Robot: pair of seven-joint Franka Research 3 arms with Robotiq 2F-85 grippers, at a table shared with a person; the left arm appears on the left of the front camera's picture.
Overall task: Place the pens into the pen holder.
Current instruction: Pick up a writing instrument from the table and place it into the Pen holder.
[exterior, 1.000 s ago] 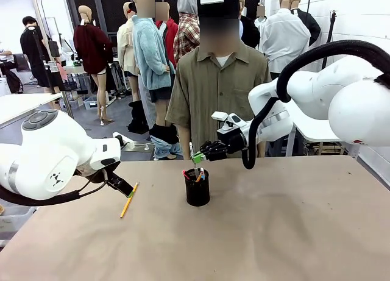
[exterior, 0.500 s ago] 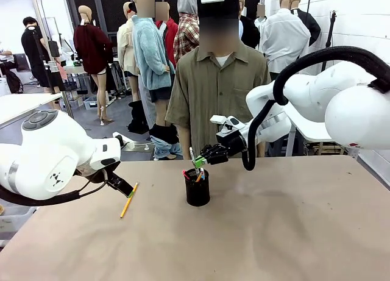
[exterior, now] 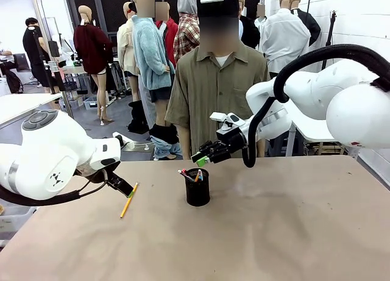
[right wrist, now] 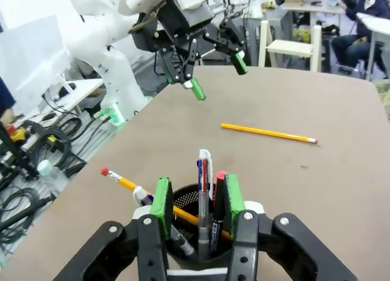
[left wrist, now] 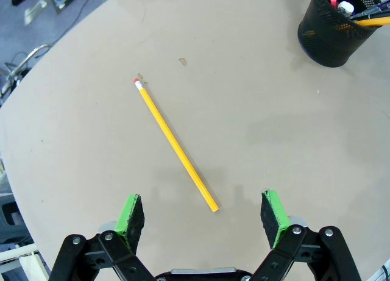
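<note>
Found the left gripper (exterior: 125, 188) at middle left of the front view, spread to its widest and holding nothing. Saw the yellow pencil (left wrist: 175, 145) flat on the table (exterior: 274, 232) just beyond those pads, near end almost between them at bottom centre of the left wrist view, long axis slanting away to the upper left, eraser end farthest. Placed the pen holder (exterior: 197, 188) at centre, several pens (right wrist: 204, 171) upright inside. Caught the right gripper (exterior: 204, 158) just above its rim, partly open, gripping nothing. Judged the left arm far nearer the pencil.
</note>
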